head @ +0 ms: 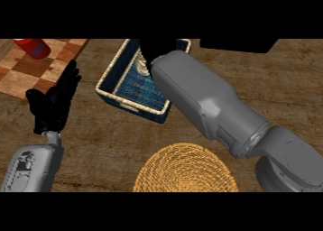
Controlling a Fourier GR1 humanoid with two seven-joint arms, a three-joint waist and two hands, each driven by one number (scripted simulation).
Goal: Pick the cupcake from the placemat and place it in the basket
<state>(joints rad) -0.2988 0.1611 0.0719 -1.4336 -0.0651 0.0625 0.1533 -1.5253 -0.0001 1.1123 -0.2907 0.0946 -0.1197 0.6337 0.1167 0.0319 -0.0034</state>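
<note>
Basket (133,104) beneath right robot hand (159,48)

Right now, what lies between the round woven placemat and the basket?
In the head view, only bare wooden counter lies between the woven placemat and the basket; the right forearm crosses above at the right.

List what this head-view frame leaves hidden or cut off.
- Cupcake: partly hidden by the right hand, within the basket's outline, so whether it is held or already placed cannot be told.
- Right hand: over the basket, fingers indistinct behind its forearm.
- Basket interior: partly covered by the right forearm.
- Red object on the checkered board: cut off by the top edge, unidentifiable.
</note>
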